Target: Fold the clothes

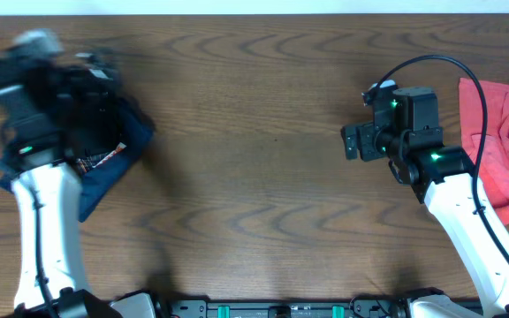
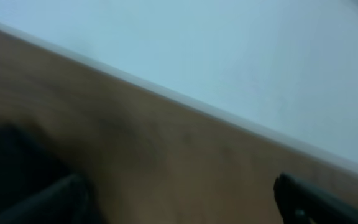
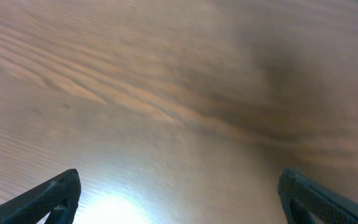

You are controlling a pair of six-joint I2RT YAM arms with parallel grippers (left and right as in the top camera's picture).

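Item 1: navy garment, crumpled, at the left end of the wooden worktop, partly under the blurred left arm.
Item 2: red garment, bunched at the right edge, just beside the right arm.
Item 3: left pincer, released, fingers wide apart, nothing between them.
Item 4: right pincer, released, over bare wood, apart from the red garment.

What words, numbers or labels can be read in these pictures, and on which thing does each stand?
No text can be read.
The navy garment bears a small red and white print, too small and blurred to read.
The red garment shows no print.
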